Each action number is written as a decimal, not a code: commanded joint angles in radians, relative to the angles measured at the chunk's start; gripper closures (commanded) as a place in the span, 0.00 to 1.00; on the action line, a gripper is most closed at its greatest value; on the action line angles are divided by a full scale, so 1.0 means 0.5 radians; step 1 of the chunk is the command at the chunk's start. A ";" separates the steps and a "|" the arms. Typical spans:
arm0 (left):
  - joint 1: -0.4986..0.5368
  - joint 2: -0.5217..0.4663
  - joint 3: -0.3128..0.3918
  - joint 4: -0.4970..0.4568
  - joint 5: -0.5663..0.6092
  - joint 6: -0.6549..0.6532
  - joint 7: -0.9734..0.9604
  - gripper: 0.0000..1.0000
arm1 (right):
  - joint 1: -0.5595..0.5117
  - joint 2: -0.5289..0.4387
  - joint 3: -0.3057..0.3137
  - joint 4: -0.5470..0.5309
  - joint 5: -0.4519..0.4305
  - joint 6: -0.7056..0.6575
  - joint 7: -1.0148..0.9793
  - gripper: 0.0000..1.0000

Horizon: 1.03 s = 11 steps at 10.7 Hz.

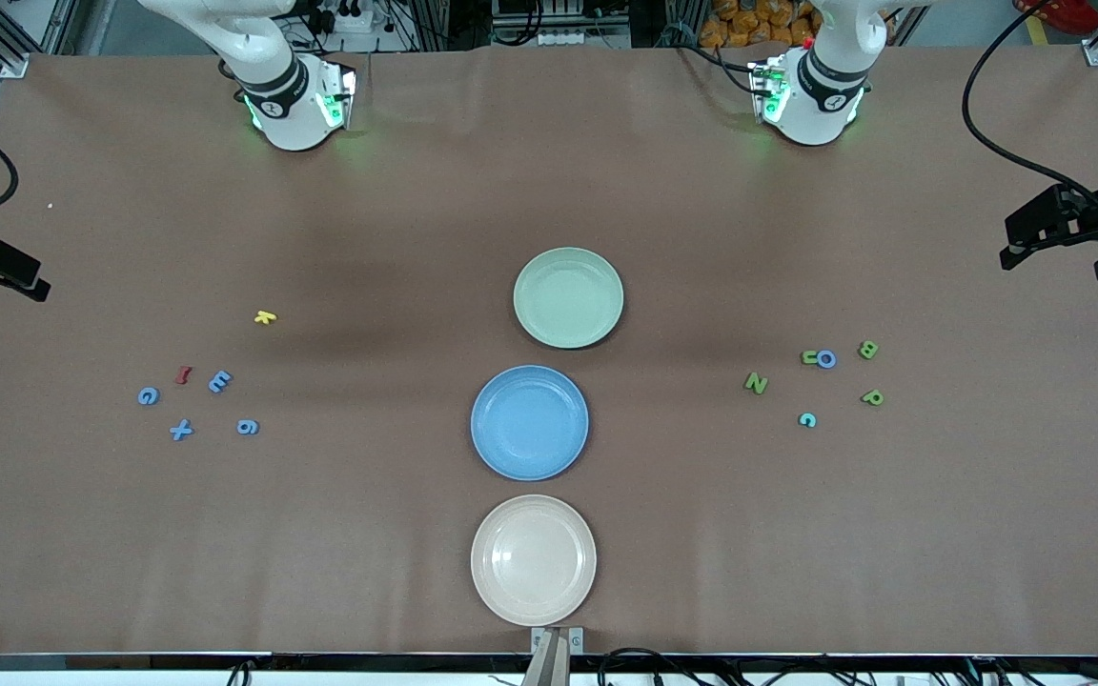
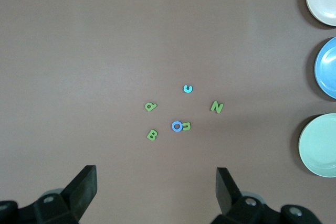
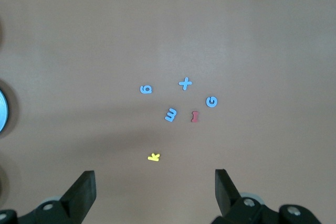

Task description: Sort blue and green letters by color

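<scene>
Clock directions are read on the front view. Three empty plates stand in a column at mid-tabletop. From the blue plate, the green plate is at 12 o'clock and the beige plate at 6 o'clock. None of the letters is on a plate. Well out at 9 o'clock from the blue plate, toward the right arm's end, lies a loose group around the blue E. The red letter is just beside it at 9 o'clock, with the blue G farther out the same way. The blue X is at 7 o'clock, the blue 6 at 5 o'clock, and the yellow letter lies apart at 1 o'clock. Well out at 3 o'clock from the blue plate, toward the left arm's end, lies a second group around the blue O. The green U touches it at 9 o'clock and the green B is near at 3 o'clock. The green P is at 4 o'clock, the teal C at 7 o'clock and the green N at 8 o'clock. The left hand hangs high over the tabletop by the O group, fingers spread wide and holding nothing. The right hand hangs high by the E group, also wide and holding nothing.
</scene>
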 commanded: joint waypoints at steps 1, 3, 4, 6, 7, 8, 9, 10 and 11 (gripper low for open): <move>-0.006 -0.028 0.007 -0.006 -0.047 -0.018 -0.027 0.00 | 0.013 -0.015 -0.017 -0.005 0.020 -0.001 -0.022 0.00; -0.009 -0.025 0.007 -0.002 -0.041 -0.019 -0.039 0.00 | 0.016 -0.015 -0.017 -0.005 0.020 -0.001 -0.022 0.00; -0.009 -0.019 0.004 -0.006 -0.047 -0.019 -0.030 0.00 | 0.016 -0.015 -0.017 -0.005 0.023 -0.001 -0.025 0.00; 0.000 0.018 0.007 -0.033 -0.047 -0.034 0.001 0.00 | 0.016 -0.015 -0.017 -0.008 0.023 0.005 -0.025 0.00; -0.003 0.018 0.007 -0.039 -0.044 -0.113 0.001 0.00 | 0.010 -0.015 -0.014 -0.015 0.026 0.020 -0.025 0.00; -0.003 0.015 0.007 -0.067 -0.041 -0.114 0.004 0.00 | 0.004 -0.015 -0.014 -0.021 0.029 0.038 -0.022 0.00; -0.003 0.012 0.007 -0.100 -0.035 -0.092 0.004 0.00 | 0.001 -0.015 -0.014 -0.030 0.032 0.054 -0.022 0.00; -0.003 0.012 0.010 -0.146 -0.016 -0.034 0.004 0.00 | -0.005 -0.015 -0.011 -0.057 0.035 0.078 -0.022 0.00; 0.004 0.009 0.007 -0.235 -0.016 0.045 0.022 0.00 | -0.008 -0.015 0.001 -0.124 0.035 0.139 -0.022 0.00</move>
